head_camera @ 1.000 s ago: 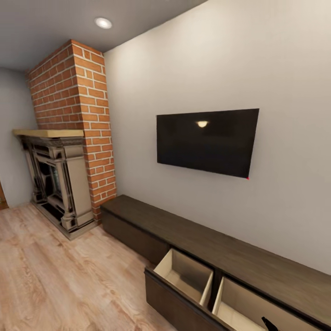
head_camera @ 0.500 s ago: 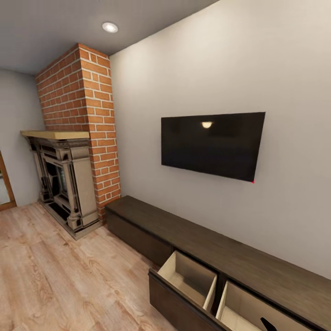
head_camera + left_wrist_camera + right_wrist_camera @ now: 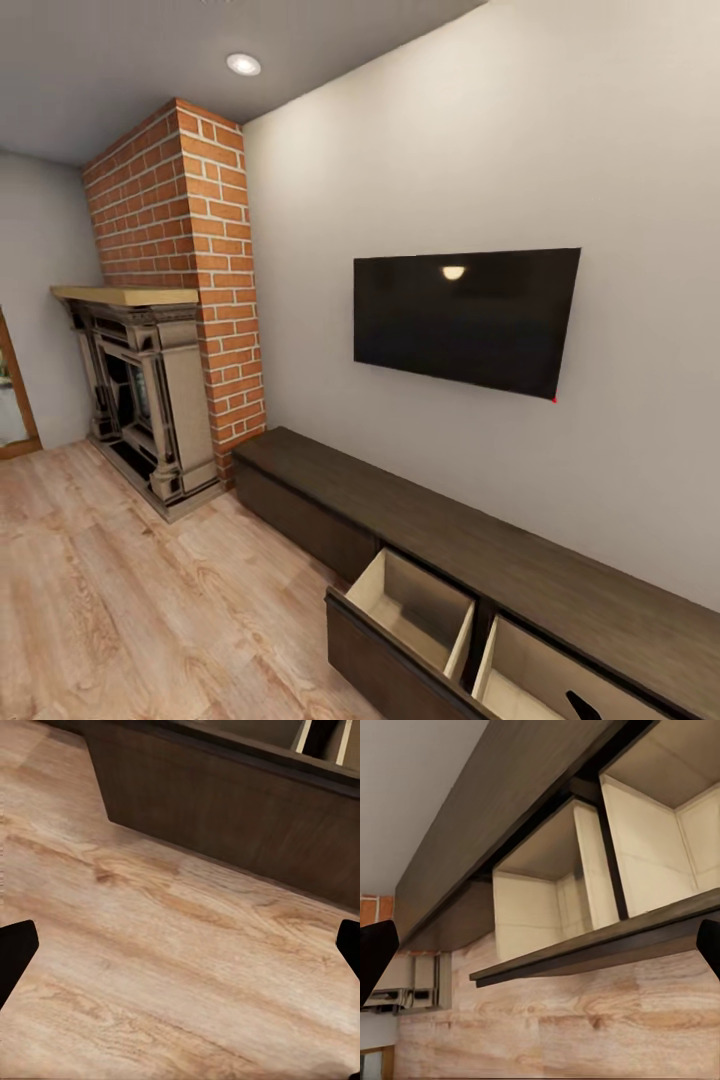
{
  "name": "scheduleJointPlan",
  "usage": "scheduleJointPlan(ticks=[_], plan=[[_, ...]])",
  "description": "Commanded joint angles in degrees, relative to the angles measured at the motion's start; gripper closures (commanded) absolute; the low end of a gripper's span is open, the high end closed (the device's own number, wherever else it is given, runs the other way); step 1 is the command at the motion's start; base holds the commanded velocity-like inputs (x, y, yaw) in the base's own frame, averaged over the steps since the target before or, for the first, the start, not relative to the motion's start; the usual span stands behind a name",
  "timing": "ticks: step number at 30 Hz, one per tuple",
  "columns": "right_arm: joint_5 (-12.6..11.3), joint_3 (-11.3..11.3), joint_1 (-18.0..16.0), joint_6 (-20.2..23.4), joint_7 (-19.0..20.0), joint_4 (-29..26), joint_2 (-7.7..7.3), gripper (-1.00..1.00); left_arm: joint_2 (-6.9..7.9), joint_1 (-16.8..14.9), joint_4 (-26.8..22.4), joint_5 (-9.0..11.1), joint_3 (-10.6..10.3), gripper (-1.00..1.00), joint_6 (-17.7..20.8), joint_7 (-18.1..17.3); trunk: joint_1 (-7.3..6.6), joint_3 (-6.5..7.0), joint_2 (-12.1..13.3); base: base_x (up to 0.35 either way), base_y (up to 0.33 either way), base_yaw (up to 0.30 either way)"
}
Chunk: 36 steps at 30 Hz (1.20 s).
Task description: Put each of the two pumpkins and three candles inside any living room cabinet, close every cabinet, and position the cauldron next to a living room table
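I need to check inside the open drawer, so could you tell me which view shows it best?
The right wrist view: both pale compartments of the open drawer look empty. The head view crops it; the left wrist view shows mostly its dark front.

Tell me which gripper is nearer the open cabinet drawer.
Right. The right gripper faces into the open drawer, close to its pale compartments; the left gripper points at the wood floor in front of its dark front.
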Motion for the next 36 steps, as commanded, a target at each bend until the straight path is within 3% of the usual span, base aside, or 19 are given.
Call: scheduleJointPlan(ticks=[1,16,23,36], plan=[[-0.60,0.11,-0.01,0.46,0.19,-0.01,-0.01,-1.00,0.03,-0.02,-0.11,0.45,-0.19,-1.00,0.23,0.37,0.00,-0.02,-0.04,0.000,0.000,0.184],[-0.55,0.22,0.00,0.46,0.19,-0.05,0.07,-1.00,0.11,0.00,-0.10,0.62,-0.19,-1.00,0.16,0.37,0.00,0.56,-0.04,0.000,0.000,0.228],[-0.48,0.30,0.00,0.46,0.25,-0.03,0.08,-1.00,0.18,0.03,-0.10,1.83,-0.19,-1.00,0.01,0.37,0.00,0.62,-0.04,0.000,0.000,0.056],[-0.45,0.35,-0.01,0.46,0.28,0.03,0.10,-1.00,0.21,0.03,-0.18,2.29,-0.19,-1.00,-0.04,0.37,0.00,0.62,-0.04,0.054,0.000,0.004]])
